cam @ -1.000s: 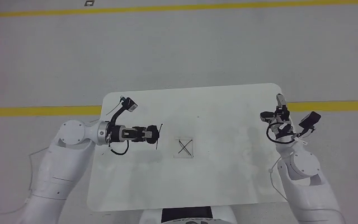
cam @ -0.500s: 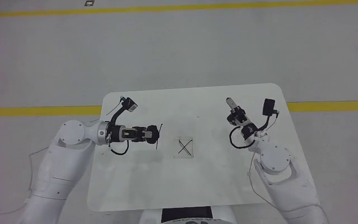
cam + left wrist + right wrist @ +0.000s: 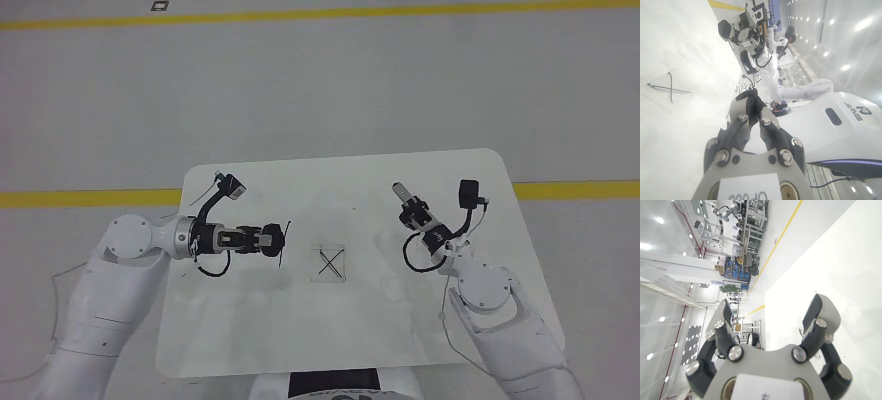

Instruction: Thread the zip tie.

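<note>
View from top: left tool (image 3: 277, 240) clenched on a black zip tie (image 3: 282, 258) over the table's (image 3: 400, 330) left half; two crossed zip ties (image 3: 329, 262) lie at centre; right tool (image 3: 400, 190) released, to their right.
Left wrist view: crossed zip ties rest on a clear sheet (image 3: 677, 81).
Right wrist view: fingers (image 3: 813, 311) spread above the table.
</note>
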Tool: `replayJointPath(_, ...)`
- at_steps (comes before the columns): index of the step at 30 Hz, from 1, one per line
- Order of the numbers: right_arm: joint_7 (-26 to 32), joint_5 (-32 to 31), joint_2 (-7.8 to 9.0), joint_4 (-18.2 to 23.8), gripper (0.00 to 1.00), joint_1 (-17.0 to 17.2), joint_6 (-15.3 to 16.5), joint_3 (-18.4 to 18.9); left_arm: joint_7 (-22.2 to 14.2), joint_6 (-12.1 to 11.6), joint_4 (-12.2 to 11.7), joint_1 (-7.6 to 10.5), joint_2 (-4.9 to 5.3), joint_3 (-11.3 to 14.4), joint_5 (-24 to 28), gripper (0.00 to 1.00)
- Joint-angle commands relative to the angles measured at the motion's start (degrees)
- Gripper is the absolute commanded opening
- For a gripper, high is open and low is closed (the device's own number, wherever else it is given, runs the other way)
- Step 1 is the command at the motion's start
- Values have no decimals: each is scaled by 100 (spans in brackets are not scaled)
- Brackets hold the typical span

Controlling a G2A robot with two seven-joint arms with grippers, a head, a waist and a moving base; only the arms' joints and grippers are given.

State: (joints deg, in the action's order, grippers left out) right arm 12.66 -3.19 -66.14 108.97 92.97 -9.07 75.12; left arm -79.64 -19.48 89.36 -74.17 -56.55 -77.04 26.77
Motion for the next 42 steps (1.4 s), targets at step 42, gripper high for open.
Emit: replayJointPath(42,1395,746,-159,-420,100,-1372,-548,-908,0,0,550,-55,-246,-207,-1286,0)
